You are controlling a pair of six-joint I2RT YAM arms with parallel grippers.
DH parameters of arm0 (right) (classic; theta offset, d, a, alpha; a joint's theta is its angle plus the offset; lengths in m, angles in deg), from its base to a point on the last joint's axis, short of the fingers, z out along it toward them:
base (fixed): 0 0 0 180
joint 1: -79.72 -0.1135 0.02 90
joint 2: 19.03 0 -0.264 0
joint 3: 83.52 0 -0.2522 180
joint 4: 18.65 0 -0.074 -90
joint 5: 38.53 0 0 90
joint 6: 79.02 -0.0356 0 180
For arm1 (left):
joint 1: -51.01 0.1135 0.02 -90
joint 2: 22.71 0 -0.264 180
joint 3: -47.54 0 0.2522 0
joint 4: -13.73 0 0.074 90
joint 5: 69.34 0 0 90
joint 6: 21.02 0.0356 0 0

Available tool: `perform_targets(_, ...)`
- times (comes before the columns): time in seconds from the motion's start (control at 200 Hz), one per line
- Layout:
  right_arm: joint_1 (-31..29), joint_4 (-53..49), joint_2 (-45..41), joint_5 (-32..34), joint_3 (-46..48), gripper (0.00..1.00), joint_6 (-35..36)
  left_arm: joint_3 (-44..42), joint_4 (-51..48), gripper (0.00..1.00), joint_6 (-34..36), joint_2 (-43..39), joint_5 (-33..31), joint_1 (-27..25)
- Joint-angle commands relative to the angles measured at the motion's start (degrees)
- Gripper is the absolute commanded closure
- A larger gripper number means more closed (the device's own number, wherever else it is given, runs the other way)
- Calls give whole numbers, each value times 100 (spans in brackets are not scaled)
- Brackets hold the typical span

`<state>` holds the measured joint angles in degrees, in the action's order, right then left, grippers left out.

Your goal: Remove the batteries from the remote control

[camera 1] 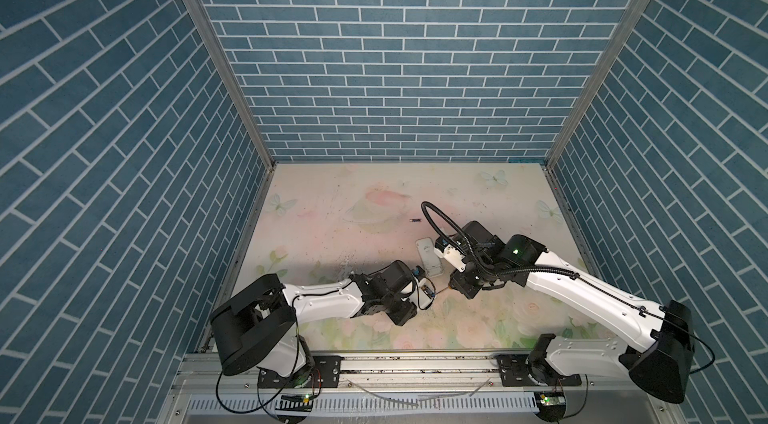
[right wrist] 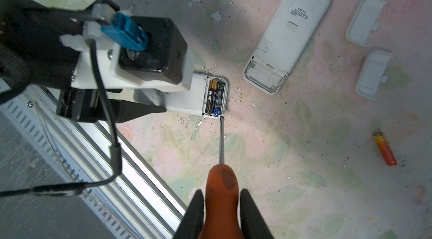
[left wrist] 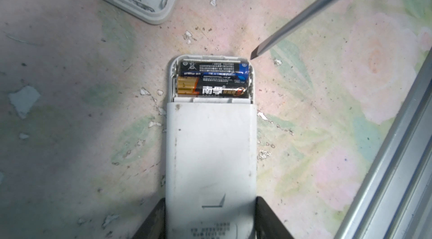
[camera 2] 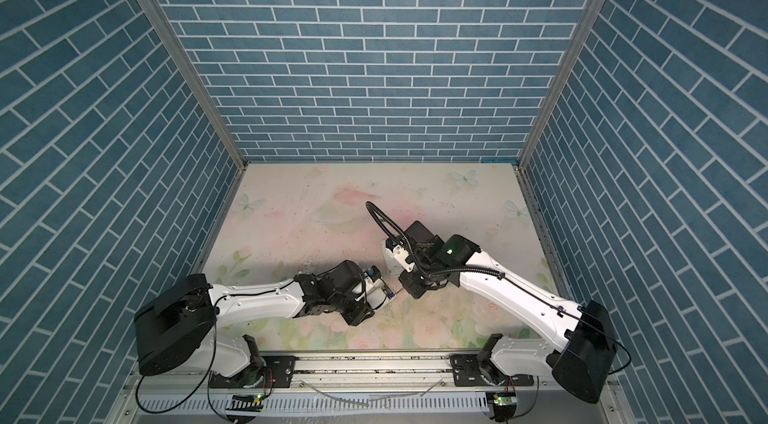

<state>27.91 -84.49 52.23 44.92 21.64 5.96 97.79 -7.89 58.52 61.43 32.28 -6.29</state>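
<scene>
1. Found the left tool [left wrist: 210, 202] clamped on the remote control [left wrist: 210, 146], gripping its covered end, open bay pointing away from the fingers.
2. Noted two batteries [left wrist: 211, 90] lying crosswise in that bay, just beyond the left tool, neither unloaded yet.
3. Found the right tool [right wrist: 222, 193] closed on the orange screwdriver [right wrist: 222, 179], blade tip [left wrist: 253, 56] just beside the bay's outer corner, by the blue-ended cell.
4. Judged the step to need the tip worked under that outer cell's end and levered gently, remote clamped firm; feared a slip off the rim or a flicked cell.
5. Read a small gap between tip and rim from the left wrist view only; took them for touching in the right wrist view.
6. Spotted, well past the right tool and only in its wrist view, two covers [right wrist: 365, 19] and an orange battery [right wrist: 385, 150] on the counter [right wrist: 280, 156]; picked out a dark loose battery [camera 1: 415, 219], farthest off, in a top view.
</scene>
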Motion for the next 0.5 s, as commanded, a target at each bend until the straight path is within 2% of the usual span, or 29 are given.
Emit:
perform_targets(0.0, -25, -163, 62, -110, -343, 100, 305, -81, -212, 58, 61, -10, -10, -28)
perform_targets(0.495, -25, -120, 129, -149, -407, 100, 362, -72, -212, 58, 64, -24, -13, -31)
